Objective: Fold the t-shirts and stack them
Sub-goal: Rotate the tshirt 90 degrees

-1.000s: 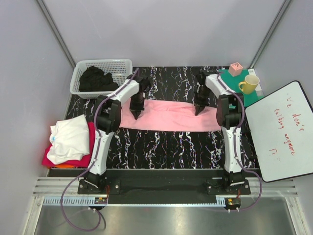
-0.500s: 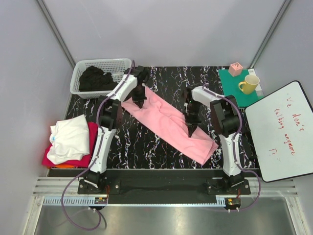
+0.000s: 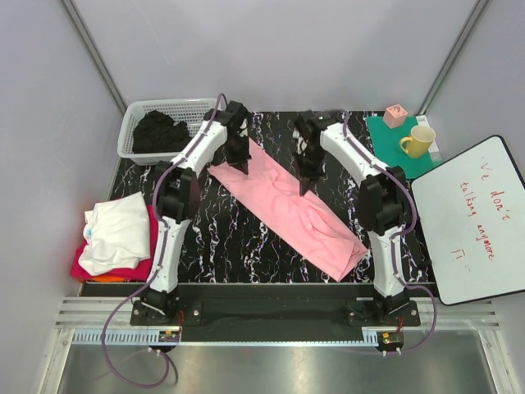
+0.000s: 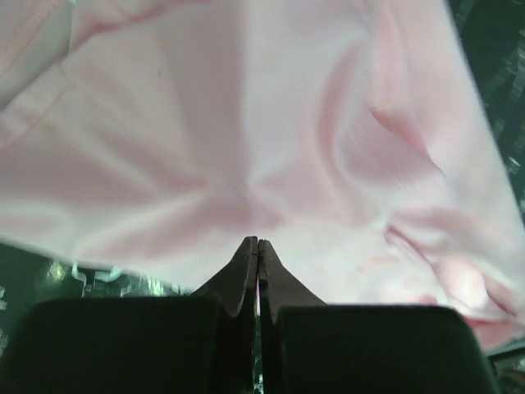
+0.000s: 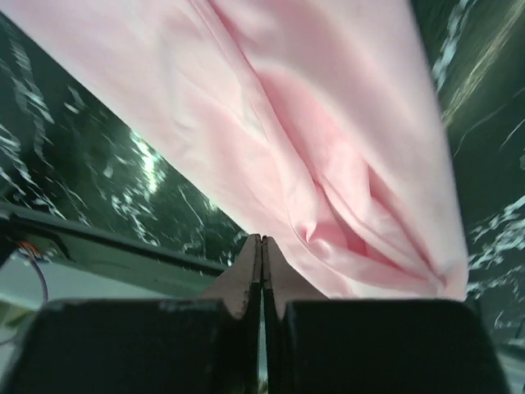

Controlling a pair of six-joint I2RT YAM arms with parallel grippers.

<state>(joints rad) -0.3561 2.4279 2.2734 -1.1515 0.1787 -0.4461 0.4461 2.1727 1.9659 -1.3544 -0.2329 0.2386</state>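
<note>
The left fingers [image 4: 243, 275] are clenched but empty above the far left end of the pink t-shirt [image 3: 287, 205], and the right fingers [image 5: 246, 275] are shut and empty above it a little further right. A second ago the shirt stretched straight across the worktop [image 3: 238, 242] between them. Now the right arm has swung in to the far centre, and the cloth trails diagonally to the near right. I judge it is being turned for the next fold. The finished stack, white t-shirt [image 3: 115, 226] on top, waits at the near left.

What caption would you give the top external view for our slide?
Left pincer and right pincer, both shut and empty, hover over the light pink t-shirt, which lies diagonally on the black marbled table.
</note>
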